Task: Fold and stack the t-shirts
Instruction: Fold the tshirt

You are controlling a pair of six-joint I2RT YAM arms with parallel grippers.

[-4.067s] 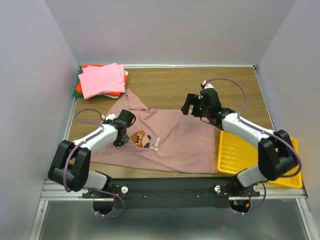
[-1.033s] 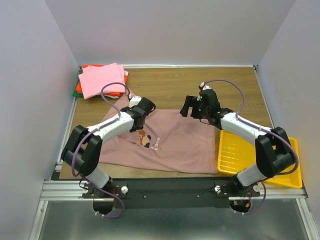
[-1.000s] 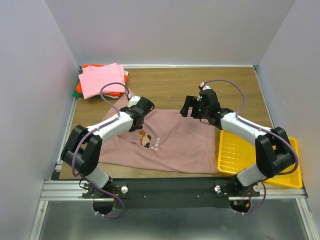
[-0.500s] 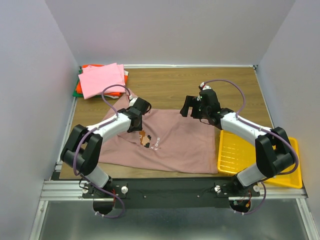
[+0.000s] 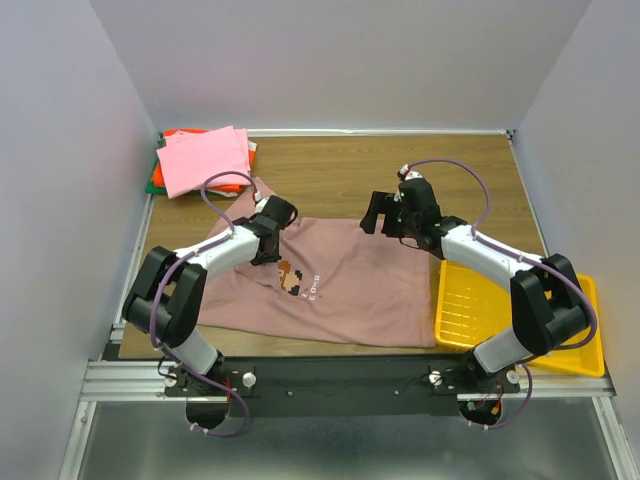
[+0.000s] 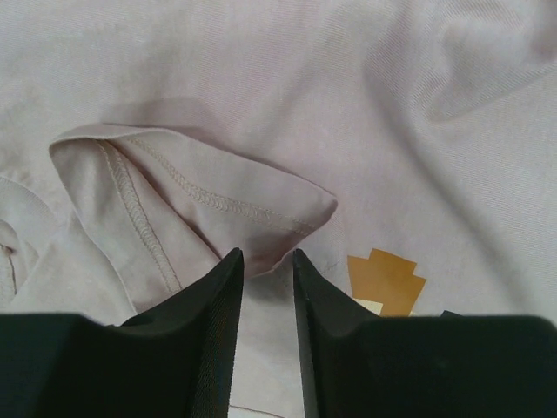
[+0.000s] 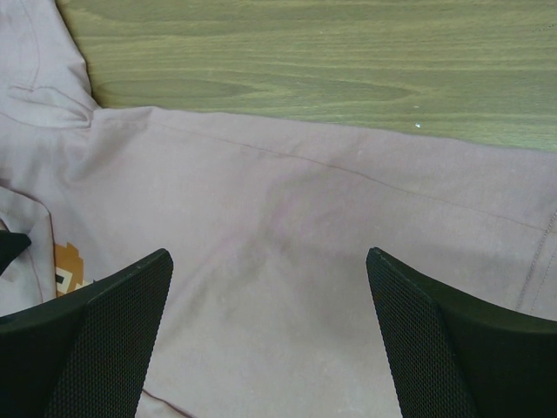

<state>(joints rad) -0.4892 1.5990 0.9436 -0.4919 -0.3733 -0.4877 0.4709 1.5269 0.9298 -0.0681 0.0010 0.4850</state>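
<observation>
The mauve-pink t-shirt (image 5: pixel 350 290) lies spread on the table, print (image 5: pixel 291 279) facing up. Its left sleeve (image 6: pixel 187 209) is folded inward over the chest. My left gripper (image 5: pixel 267 247) (image 6: pixel 265 254) is down on the shirt beside the print. Its jaws stand a narrow gap apart, and the sleeve's folded tip lies right at the fingertips. My right gripper (image 5: pixel 373 214) (image 7: pixel 268 261) hovers wide open over the shirt's top edge and holds nothing. A folded stack sits at the back left: a bright pink tee (image 5: pixel 205 160) on top, orange-red (image 5: pixel 178 133) and green (image 5: pixel 153 186) ones under it.
A yellow plastic tray (image 5: pixel 470 310) sits at the near right, partly under the right arm and touching the shirt's right edge. Bare wooden table (image 5: pixel 330 170) shows behind the shirt. Grey walls close in the left, back and right sides.
My left gripper has slid a little to the left over the shirt and its jaws have opened a little at the sleeve's tip. The right arm has not moved.
</observation>
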